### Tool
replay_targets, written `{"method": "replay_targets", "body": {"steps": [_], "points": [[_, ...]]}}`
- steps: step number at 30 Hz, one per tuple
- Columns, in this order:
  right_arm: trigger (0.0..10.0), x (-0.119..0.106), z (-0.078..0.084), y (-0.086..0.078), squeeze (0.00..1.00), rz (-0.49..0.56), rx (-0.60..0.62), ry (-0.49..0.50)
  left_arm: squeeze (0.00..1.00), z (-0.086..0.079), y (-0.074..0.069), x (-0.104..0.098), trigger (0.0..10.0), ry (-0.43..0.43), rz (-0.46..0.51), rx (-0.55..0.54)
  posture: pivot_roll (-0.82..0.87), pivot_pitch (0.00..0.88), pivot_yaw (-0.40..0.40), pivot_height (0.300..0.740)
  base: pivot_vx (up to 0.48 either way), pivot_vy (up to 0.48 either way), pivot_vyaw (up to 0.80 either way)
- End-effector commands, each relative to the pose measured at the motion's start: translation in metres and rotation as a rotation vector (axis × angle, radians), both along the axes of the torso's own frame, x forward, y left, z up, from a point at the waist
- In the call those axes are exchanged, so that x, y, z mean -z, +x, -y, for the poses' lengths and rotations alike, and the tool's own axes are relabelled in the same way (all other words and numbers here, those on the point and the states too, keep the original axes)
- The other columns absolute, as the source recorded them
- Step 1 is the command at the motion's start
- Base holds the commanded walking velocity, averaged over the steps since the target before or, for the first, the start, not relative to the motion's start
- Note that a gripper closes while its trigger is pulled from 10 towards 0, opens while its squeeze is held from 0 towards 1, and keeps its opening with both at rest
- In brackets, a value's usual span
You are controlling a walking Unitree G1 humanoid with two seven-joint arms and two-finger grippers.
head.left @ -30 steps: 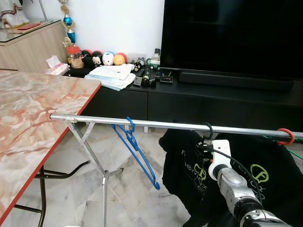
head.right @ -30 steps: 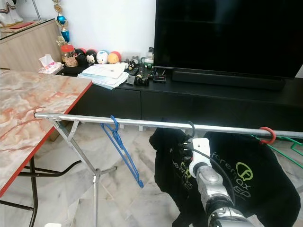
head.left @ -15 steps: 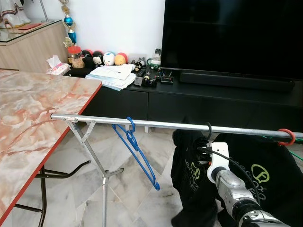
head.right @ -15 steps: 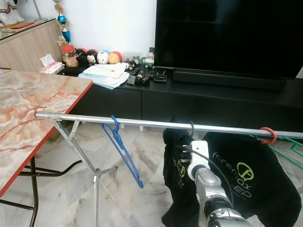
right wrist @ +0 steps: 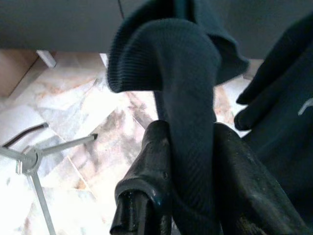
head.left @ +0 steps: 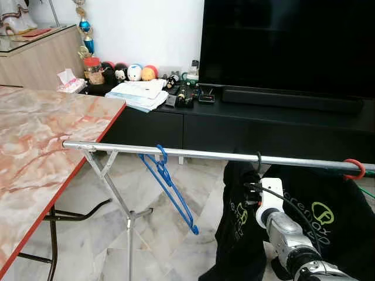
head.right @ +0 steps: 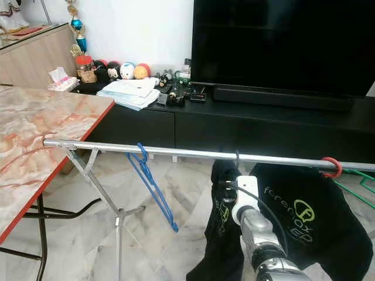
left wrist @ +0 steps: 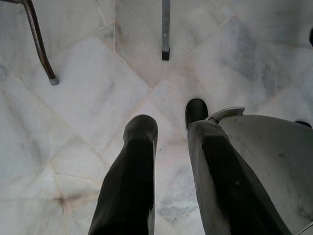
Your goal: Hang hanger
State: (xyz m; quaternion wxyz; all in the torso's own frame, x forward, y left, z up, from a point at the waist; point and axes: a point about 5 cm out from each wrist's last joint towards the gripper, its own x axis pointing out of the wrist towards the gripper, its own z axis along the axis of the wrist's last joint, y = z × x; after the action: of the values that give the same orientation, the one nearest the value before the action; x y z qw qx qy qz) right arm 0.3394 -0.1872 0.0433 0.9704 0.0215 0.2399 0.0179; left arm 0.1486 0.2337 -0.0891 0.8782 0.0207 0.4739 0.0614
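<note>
The black shirt [right wrist: 188, 98] is pinched between the fingers of the right gripper [right wrist: 190, 166], below the metal rail [head.left: 193, 154]. The left gripper [left wrist: 168, 147] is held slightly parted over the marble floor [left wrist: 73, 122], touching nothing.

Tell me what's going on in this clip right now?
The robot's right hand is clamped on a black T-shirt whose black hanger hook sits over the metal drying-rack rail. The shirt hangs between an empty blue hanger and a red hanger hook on the same rail. The left hand hangs idle, open, over the marble floor.
</note>
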Motion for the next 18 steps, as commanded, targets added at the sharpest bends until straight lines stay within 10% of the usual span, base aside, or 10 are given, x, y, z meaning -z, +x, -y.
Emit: {"method": "replay_targets", "body": {"steps": [1,2,3,7,8,16,17,18], "points": [[10.0,0.005,0.0,-0.004,0.41,-0.015,0.044,0.034,0.0,0.0,-0.005,0.002,10.0,0.009,-0.029,0.002,0.14,0.0,0.024,0.74,0.0,0.0,0.0],[10.0,0.005,0.0,-0.004,0.41,-0.015,0.044,0.034,0.0,0.0,-0.005,0.002,10.0,0.009,-0.029,0.002,0.14,0.0,0.024,0.74,0.0,0.0,0.0],[10.0,0.006,-0.001,-0.004,1.0,-0.016,0.046,0.05,0.0,0.0,-0.005,0.002,10.0,0.012,-0.031,0.003,0.14,0.0,0.029,0.74,0.0,0.0,0.0],[10.0,0.004,-0.005,-0.003,0.95,0.006,0.021,0.042,0.0,-0.001,-0.005,0.002,10.0,0.018,-0.033,0.007,0.15,0.0,0.035,0.74,0.0,0.0,0.0],[10.0,0.004,-0.006,-0.003,0.0,0.005,0.018,0.04,0.0,-0.001,-0.005,0.002,10.0,0.019,-0.033,0.008,0.15,0.0,0.036,0.74,0.0,0.0,0.0],[10.0,-0.003,-0.012,0.004,0.0,0.042,0.017,0.056,0.0,-0.036,-0.018,-0.005,10.0,0.066,-0.028,-0.01,0.19,0.0,0.053,0.74,0.0,0.0,0.0],[0.0,-0.005,-0.013,0.005,0.0,0.05,0.015,0.059,0.0,-0.042,-0.022,-0.005,10.0,0.072,-0.033,-0.013,0.2,0.0,0.06,0.74,0.0,0.0,0.0],[0.0,-0.007,-0.015,0.006,0.0,0.052,0.013,0.058,0.0,-0.052,-0.031,-0.007,10.0,0.081,-0.044,-0.02,0.2,0.0,0.066,0.74,0.0,0.0,0.0]]}}
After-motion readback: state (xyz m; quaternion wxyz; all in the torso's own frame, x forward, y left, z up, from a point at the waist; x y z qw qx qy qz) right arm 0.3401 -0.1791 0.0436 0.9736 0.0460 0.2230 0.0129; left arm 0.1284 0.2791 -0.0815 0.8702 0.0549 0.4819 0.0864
